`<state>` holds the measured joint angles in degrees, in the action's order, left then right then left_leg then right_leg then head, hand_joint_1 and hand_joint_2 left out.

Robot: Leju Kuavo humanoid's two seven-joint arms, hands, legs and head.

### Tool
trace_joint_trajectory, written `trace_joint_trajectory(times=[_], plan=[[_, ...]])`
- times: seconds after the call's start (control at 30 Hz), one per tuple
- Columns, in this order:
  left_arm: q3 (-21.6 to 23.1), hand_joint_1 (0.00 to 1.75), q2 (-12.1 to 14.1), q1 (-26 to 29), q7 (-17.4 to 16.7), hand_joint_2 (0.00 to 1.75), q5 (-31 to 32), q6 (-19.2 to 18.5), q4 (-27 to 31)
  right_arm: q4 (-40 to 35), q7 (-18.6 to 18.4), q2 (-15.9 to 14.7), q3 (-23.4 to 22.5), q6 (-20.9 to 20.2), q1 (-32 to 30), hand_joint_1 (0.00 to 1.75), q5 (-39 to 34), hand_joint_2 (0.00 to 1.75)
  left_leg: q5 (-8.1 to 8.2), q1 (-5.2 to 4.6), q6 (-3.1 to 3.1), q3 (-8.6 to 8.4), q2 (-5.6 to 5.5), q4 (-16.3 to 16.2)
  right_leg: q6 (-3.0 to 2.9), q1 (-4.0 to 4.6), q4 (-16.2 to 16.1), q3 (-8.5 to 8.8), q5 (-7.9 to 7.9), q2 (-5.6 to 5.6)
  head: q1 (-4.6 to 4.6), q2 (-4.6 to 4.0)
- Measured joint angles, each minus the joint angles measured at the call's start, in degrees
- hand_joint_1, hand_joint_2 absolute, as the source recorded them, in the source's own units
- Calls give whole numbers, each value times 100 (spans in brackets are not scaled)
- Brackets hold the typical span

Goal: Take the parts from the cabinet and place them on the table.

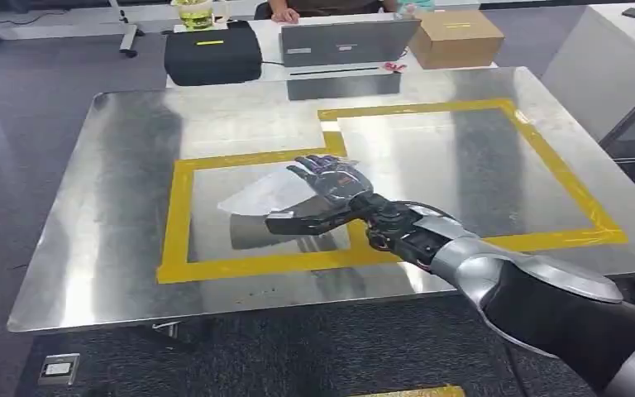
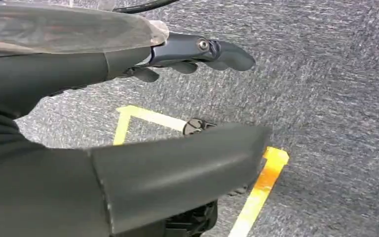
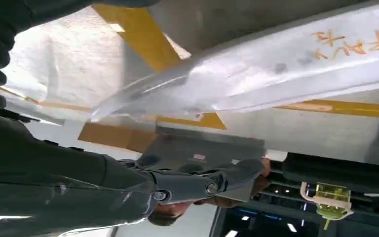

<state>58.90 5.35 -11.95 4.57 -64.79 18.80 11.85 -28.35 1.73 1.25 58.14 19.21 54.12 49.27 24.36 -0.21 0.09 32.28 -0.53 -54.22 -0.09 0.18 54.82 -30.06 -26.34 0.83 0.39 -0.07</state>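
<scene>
My right hand reaches over the steel table, inside the left yellow-taped square. It is open around a flat part in a clear plastic bag resting on the tabletop, and the metal reflects the bag. In the right wrist view the bagged part is a long silvery strip with orange writing, lying on the table. My left hand hangs over grey carpet, its fingers and thumb apart with nothing between them.
A second, larger yellow-taped square takes up the table's right half. Behind the table stand a black case, a laptop and a cardboard box, with a person seated there. Yellow tape marks the floor.
</scene>
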Motion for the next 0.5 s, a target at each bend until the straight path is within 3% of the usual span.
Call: trace_joint_trajectory(times=[0.17,0.4,0.5], plan=[[0,0,0,-1,-33,0,9,-44,0,-20,17,-4,-59,89,-18,0,-251,175,0,0,0,-1,0,0,0,0,0,0,0,0,-2,0],[0,0,0,43,-35,0,-28,-66,0,-579,634,-101,-651,592,51,0,-2368,175,0,0,0,-3,0,-1,0,0,0,4,0,-1,0,0],[0,0,4,88,59,0,-100,-256,0,-1236,617,-236,-920,592,93,0,-3339,175,0,-1,0,-4,0,-2,0,-1,1,4,1,2,-2,0]])
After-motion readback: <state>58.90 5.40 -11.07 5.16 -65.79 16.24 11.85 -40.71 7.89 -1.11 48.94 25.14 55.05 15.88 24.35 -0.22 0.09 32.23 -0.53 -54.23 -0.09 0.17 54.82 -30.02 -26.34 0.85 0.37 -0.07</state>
